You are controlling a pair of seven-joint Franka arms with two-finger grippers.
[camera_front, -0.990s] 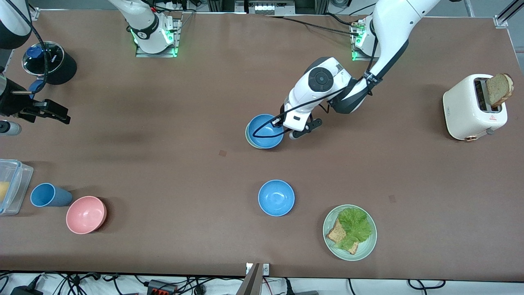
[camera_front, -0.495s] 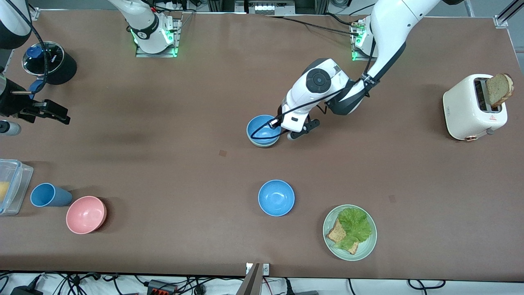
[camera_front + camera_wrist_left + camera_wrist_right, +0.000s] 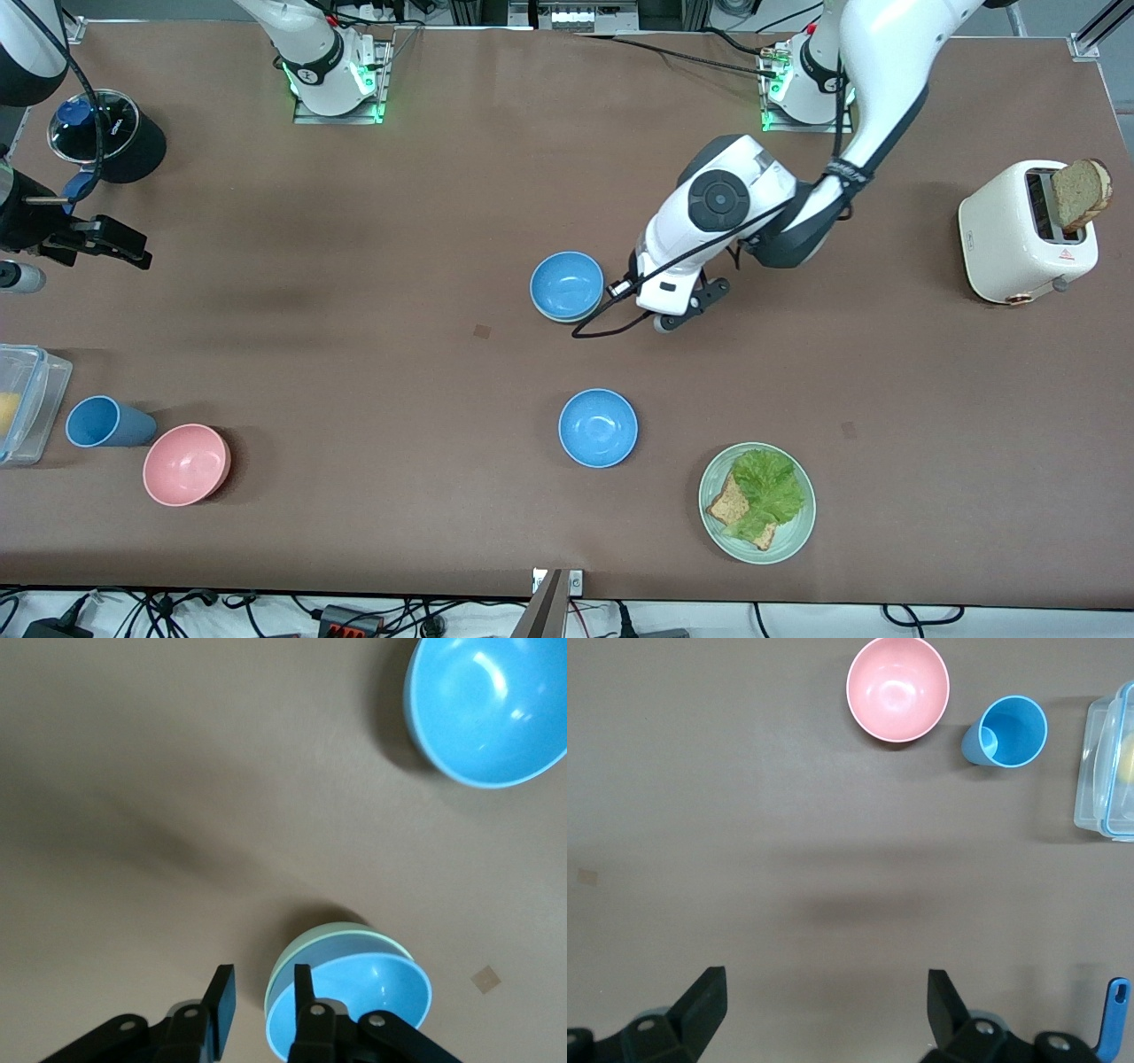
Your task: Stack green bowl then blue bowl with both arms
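A blue bowl (image 3: 567,283) sits nested inside the pale green bowl (image 3: 551,315) near the table's middle; only the green rim shows under it. The left wrist view shows the same blue bowl (image 3: 354,1001) in the green bowl (image 3: 306,948). My left gripper (image 3: 666,308) is beside the stack, toward the left arm's end. The left gripper (image 3: 263,976) is open with nothing between its fingers. A second blue bowl (image 3: 598,427) stands alone, nearer the front camera. My right gripper (image 3: 111,241) waits open at the right arm's end, and the right gripper (image 3: 824,985) looks down on the table with the pink bowl, the blue cup and the clear container.
A pale green plate (image 3: 797,532) with lettuce and toast lies near the front edge. A white toaster (image 3: 1019,235) holding bread stands at the left arm's end. At the right arm's end are a pink bowl (image 3: 186,463), a blue cup (image 3: 102,423), a clear container (image 3: 27,399) and a black pot (image 3: 111,133).
The left gripper opened and let go of the blue bowl, which settled into the green bowl. That gripper then drew away toward the left arm's end. The right arm stayed still.
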